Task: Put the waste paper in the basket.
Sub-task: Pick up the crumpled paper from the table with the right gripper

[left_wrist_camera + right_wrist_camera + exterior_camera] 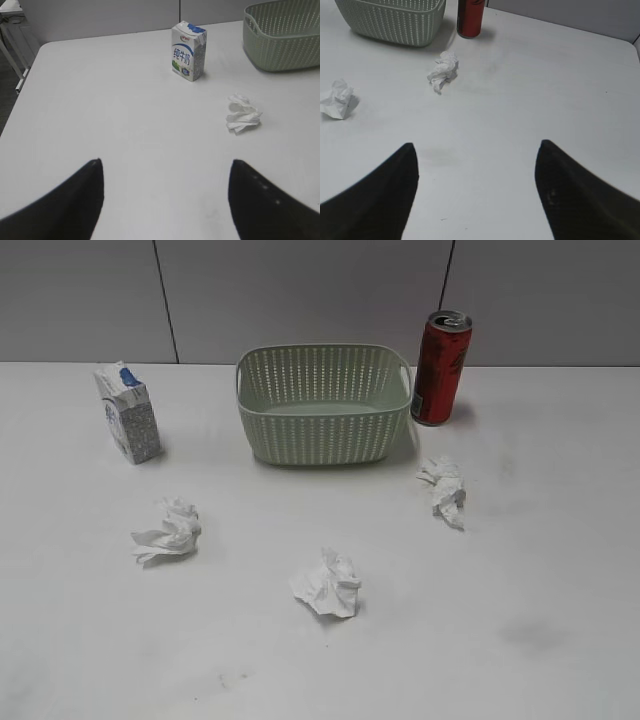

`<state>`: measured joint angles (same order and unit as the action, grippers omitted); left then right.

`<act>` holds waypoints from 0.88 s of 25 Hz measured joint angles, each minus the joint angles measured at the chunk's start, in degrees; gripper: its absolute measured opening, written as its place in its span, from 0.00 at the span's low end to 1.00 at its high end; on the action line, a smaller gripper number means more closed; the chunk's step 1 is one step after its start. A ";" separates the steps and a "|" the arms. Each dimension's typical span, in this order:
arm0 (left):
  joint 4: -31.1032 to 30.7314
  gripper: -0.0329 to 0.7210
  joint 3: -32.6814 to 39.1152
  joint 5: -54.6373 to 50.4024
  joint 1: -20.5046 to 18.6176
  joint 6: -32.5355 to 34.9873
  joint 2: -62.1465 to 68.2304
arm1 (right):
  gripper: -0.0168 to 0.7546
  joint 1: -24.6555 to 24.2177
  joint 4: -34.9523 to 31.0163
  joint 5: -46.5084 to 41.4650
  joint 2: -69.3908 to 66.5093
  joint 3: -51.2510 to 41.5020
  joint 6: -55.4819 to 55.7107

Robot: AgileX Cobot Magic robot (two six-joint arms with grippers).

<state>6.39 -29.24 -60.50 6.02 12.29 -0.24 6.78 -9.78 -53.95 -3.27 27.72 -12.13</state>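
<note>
Three crumpled white paper wads lie on the white table: a left wad point(168, 531), a middle wad point(327, 585) and a right wad point(444, 489). The sage-green perforated basket point(322, 430) stands empty at the back centre. The left wrist view shows the left wad point(242, 113) and the basket's corner point(285, 35). The right wrist view shows the right wad point(443, 71), the middle wad point(339, 99) and the basket point(395, 20). My left gripper point(166, 165) and right gripper point(476, 146) are open and empty, well short of the wads. Neither arm shows in the exterior view.
A blue-and-white milk carton point(128, 413) stands at the back left, also in the left wrist view point(188, 51). A red drink can point(440, 367) stands right of the basket, also in the right wrist view point(470, 18). The table's left edge point(22, 85) shows.
</note>
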 joint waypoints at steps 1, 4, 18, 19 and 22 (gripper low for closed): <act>0.00 0.82 0.00 0.00 0.00 0.00 0.00 | 0.74 0.00 0.00 -0.29 1.76 -0.92 0.99; 0.06 0.82 0.07 0.00 0.00 0.00 0.00 | 0.74 0.00 0.47 -0.48 3.50 -3.32 5.54; 0.01 0.82 0.07 0.00 0.00 0.00 0.00 | 0.74 0.00 1.47 4.88 0.15 -2.33 4.03; 0.01 0.82 0.07 0.00 0.00 0.00 0.00 | 0.74 0.00 1.47 7.42 -1.65 -1.90 3.60; 0.01 0.82 0.07 0.00 0.00 0.00 0.00 | 0.74 0.00 1.47 14.57 -8.59 -0.44 3.10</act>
<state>6.40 -29.17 -60.50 6.02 12.29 -0.24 6.78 -8.31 -39.38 -11.86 27.28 -9.03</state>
